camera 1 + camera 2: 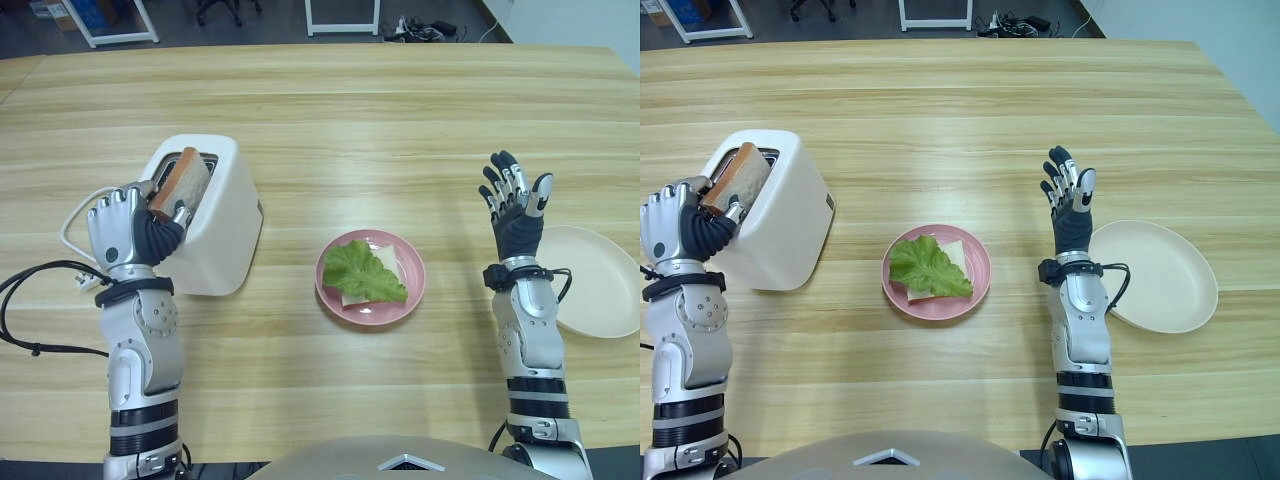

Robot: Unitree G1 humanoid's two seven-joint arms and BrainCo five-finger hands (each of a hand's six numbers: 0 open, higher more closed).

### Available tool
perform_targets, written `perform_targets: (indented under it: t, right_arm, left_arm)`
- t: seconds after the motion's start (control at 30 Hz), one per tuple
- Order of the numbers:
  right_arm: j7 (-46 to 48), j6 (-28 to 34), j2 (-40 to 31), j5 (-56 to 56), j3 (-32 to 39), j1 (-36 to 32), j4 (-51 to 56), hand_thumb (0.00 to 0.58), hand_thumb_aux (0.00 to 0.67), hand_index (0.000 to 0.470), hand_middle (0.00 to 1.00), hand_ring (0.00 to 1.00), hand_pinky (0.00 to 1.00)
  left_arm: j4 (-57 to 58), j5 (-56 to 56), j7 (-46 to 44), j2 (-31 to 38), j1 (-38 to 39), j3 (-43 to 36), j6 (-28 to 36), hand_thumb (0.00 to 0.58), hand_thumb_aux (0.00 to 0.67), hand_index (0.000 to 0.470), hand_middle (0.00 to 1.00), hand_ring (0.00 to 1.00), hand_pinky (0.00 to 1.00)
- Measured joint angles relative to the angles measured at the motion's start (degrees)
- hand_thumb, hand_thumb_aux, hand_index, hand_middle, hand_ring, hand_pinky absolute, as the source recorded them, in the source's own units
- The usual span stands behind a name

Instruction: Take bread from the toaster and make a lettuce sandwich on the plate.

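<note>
- A first slice is already seen lying on the pink plate, so the base of the sandwich is judged to be done.
- A lettuce leaf is spread over that slice and covers most of it; the filling step looks finished too.
- The second slice of bread is found at the toaster, standing tilted in the slot with its lower end hidden inside.
- The left hand is closing around that slice, its fingers curled over the near edge at the top of the toaster.
- The right hand is held up over the table, well to the right of the pink plate, with fingers spread and nothing in it.
- A cream plate lies just beside the right hand and is not used.
- What is left, by this reckoning: the slice must be lifted clear, carried across to the pink plate and laid on the lettuce.
</note>
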Motion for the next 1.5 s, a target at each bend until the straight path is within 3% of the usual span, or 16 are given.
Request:
perform_targets:
  t: [0.13,0.27,0.37,0.53,0.7,0.83,1.13,1.27,1.5]
  right_arm:
    - [0.2,0.3,0.1,-0.2,-0.1,0.0,0.0,0.000,0.000,0.000,0.00,0.00,0.00]
    - [0.3,0.7,0.2,-0.7,-0.3,0.0,0.1,0.000,0.000,0.000,0.00,0.00,0.00]
    - [0.4,0.8,0.7,-0.7,-0.3,0.0,0.2,0.000,0.000,0.000,0.00,0.00,0.00]
    - [0.4,0.8,1.3,-0.7,-0.3,0.0,0.9,0.000,0.000,0.000,0.00,0.00,0.00]
    - [0.3,0.7,1.6,-0.7,-0.9,0.0,2.5,0.000,0.000,0.000,0.00,0.00,0.00]
    - [-0.2,0.4,1.6,-0.7,-2.2,-0.2,2.9,0.000,0.000,0.000,0.00,0.00,0.00]
    - [0.1,-0.6,2.2,-1.8,-2.0,-0.4,4.2,0.000,0.000,0.000,0.00,0.00,0.00]
    - [0.3,-0.6,2.3,-1.9,-2.0,-0.5,4.8,0.000,0.000,0.000,0.00,0.00,0.00]
    - [0.3,-0.6,2.4,-2.0,-1.6,-0.5,5.3,0.000,0.000,0.000,0.00,0.00,0.00]
  left_arm:
    - [-1.0,-2.2,6.2,-1.1,0.2,0.3,-3.1,0.580,0.670,0.470,1.00,1.00,1.00]
    - [-9.9,-3.8,24.8,-1.9,-0.9,4.4,-15.2,0.580,0.670,0.470,1.00,1.00,1.00]
    - [-13.0,-7.4,31.1,-2.1,-0.7,6.6,-23.2,0.580,0.670,0.470,1.00,1.00,1.00]
    - [-15.5,-33.8,21.9,-4.8,-0.3,-0.5,-33.4,0.580,0.670,0.470,1.00,1.00,1.00]
    - [-14.2,-53.0,7.9,-7.0,0.8,-9.0,-29.7,0.580,0.670,0.470,1.00,1.00,1.00]
    - [-5.6,-55.1,-0.4,-8.6,0.7,-15.2,-24.2,0.580,0.670,0.470,1.00,1.00,1.00]
    - [24.9,-51.5,-12.6,-10.9,-12.2,-21.3,-28.3,0.580,0.670,0.470,1.00,1.00,1.00]
    - [28.9,-53.8,-18.0,-11.0,-16.3,-20.9,-27.9,0.580,0.670,0.470,1.00,1.00,1.00]
    - [29.5,-53.9,-21.9,-13.1,-15.3,-21.6,-24.8,0.580,0.670,0.470,1.00,1.00,1.00]
